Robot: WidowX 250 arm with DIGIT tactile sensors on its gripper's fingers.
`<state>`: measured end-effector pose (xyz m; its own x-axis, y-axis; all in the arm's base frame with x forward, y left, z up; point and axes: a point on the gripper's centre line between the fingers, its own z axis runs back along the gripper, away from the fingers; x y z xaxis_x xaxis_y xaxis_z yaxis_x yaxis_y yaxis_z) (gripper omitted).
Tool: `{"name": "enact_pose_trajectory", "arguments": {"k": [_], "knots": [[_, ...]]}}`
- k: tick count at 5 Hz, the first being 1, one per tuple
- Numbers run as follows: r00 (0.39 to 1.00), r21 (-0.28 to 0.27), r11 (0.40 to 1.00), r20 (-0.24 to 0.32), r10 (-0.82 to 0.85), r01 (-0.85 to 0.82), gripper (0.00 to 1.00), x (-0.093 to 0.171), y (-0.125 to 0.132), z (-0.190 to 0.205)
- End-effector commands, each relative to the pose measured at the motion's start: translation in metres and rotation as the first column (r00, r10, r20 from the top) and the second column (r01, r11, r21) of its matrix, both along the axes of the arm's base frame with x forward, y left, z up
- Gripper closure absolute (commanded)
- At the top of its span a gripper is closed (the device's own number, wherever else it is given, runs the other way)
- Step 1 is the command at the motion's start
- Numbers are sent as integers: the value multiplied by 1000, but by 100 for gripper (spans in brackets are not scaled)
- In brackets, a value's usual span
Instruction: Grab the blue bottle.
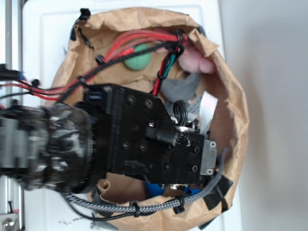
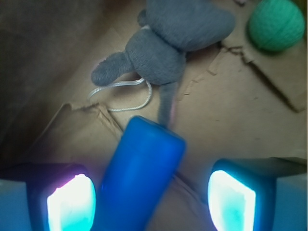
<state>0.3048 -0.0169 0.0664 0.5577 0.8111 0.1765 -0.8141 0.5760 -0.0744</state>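
Observation:
The blue bottle (image 2: pixel 139 173) lies on the brown paper floor, its flat end pointing up the wrist view toward the grey plush toy. It rests between the glowing pads (image 2: pixel 71 204) of my gripper (image 2: pixel 151 202), close against the left pad, with a gap to the right pad. The jaws stand wide apart, so the gripper is open. In the exterior view the black arm covers most of the bag, and only a sliver of the blue bottle (image 1: pixel 155 188) shows under the gripper body.
A grey plush toy (image 2: pixel 166 45) with a white cord lies just beyond the bottle. A green knitted ball (image 2: pixel 275 24) sits at the upper right. Crumpled brown paper bag walls (image 1: pixel 231 110) ring everything. A pink plush (image 1: pixel 195 55) shows at the bag's far side.

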Motion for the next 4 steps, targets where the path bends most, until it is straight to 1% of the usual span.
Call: {"name": "enact_pose_trajectory", "arguments": {"k": [1,2,3,4], "knots": [[990,64,990,-75,-120,124,5,-18,-11,-12],[992,92,989,-64,-110,116,100,-32,-11,-8],[993,97,989,-41,-108,112,100,-37,-10,3],[990,99,986,-49,-131,136,100,-41,-7,25]]}}
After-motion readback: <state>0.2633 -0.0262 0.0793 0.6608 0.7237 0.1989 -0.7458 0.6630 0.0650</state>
